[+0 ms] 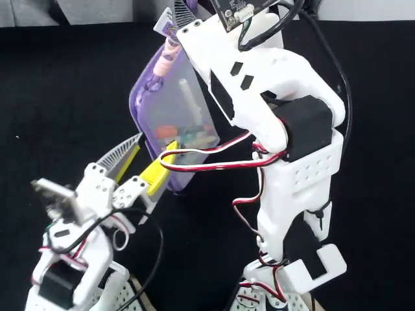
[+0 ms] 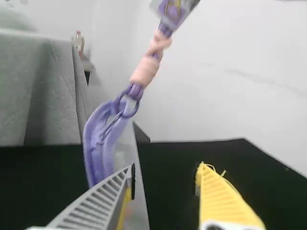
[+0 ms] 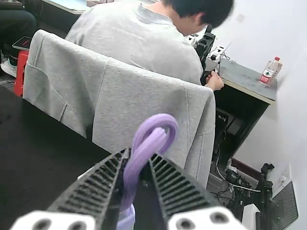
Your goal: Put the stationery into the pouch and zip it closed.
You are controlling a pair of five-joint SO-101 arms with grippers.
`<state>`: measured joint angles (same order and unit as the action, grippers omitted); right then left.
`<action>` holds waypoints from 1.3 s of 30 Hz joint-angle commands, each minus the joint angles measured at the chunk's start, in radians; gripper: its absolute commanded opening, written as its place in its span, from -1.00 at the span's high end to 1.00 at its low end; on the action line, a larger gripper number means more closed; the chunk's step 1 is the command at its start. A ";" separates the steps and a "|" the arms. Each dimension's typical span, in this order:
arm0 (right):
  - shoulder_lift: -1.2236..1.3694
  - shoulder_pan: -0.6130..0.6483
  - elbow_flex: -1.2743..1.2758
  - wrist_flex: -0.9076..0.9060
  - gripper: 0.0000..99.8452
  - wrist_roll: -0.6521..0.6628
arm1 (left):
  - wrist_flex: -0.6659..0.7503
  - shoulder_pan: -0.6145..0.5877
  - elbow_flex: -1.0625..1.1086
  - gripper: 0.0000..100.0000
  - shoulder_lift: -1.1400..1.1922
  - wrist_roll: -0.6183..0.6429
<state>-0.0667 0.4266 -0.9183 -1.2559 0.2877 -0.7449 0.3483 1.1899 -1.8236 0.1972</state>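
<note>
The right gripper is clamping its ribbed black fingers on a smooth purple loop, hanging the purple pouch above the black table. Behind its clear plastic front, colourful stationery is sitting at the bottom. A knotted pink cord is carrying a tag, print unreadable. The left gripper is gaping open at the pouch's lower edge

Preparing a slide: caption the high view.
Right pincer holds the purple pouch aloft, stationery inside; open left pincer at its lower edge.
</note>
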 commanded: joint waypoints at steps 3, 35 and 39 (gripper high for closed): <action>-0.027 -0.015 -0.031 0.000 0.98 -0.002 | 0.025 -0.107 0.022 0.55 -0.003 0.000; -0.035 -0.014 -0.041 -0.064 0.98 -0.002 | 0.397 -0.173 0.300 0.56 0.002 -0.084; -0.036 -0.009 -0.042 -0.066 0.98 -0.002 | 0.459 -0.173 0.317 0.56 0.017 -0.084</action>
<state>-0.0667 0.4266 -0.9183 -1.3188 0.2877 -0.3460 0.1718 1.5152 -1.8190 0.1143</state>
